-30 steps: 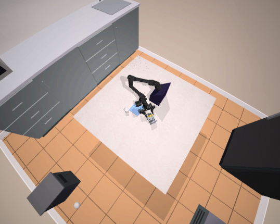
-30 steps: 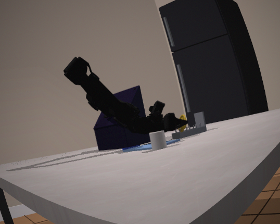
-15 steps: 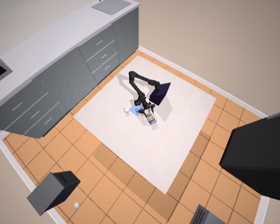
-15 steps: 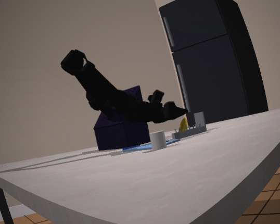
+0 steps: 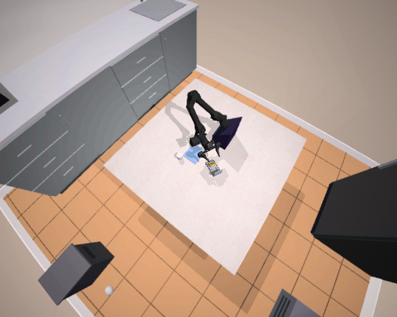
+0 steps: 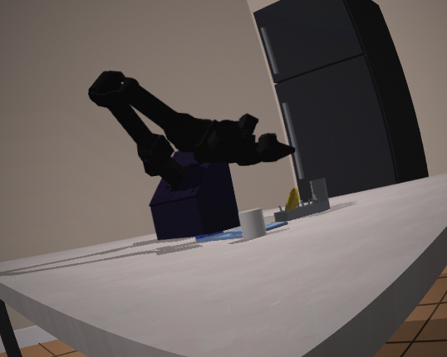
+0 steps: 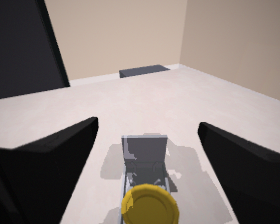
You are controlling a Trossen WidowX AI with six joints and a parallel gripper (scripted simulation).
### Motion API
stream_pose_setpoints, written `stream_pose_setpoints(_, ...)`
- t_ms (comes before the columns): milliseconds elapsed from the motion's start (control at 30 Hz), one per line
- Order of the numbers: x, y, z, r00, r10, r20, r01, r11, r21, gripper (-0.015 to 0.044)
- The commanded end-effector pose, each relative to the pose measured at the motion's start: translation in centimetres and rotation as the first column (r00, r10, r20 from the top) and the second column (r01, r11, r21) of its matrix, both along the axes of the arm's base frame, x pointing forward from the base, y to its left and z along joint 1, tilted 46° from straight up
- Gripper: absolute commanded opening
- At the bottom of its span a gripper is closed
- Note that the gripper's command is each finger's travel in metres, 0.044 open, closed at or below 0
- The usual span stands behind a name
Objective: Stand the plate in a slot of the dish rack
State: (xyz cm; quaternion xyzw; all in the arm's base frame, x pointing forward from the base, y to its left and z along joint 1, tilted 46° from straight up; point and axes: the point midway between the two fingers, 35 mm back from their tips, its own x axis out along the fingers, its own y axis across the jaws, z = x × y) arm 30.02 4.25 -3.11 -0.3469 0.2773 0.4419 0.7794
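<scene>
Jaws stood wide and empty on the gripper [image 7: 148, 137], raised above the yellow plate [image 7: 150, 204], which stood upright in the grey dish rack [image 7: 144, 155] on the table [image 7: 192, 100]. Retreating well meant lifting straight back without brushing the plate's rim.

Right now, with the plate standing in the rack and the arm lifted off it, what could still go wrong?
1. The yellow plate stands on edge at the near end of the dish rack; if it is seated shallowly, it might tip or roll out.
2. The open gripper hangs just above and behind the plate, so dipping during retreat could knock it.
3. The white cup beside the blue mat sits close below the arm's way back; a low sweep could strike it.
</scene>
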Motion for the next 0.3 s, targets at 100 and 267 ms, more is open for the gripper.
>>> stream_pose_setpoints(100, -0.10, 0.63, -0.10, 0.980, -0.119, -0.157, 0.117, 0.993, -0.023, 0.0400)
stream_pose_setpoints(267, -0.69, 0.88, -0.40, 0.933, -0.228, -0.278, 0.216, 0.974, -0.072, 0.0400)
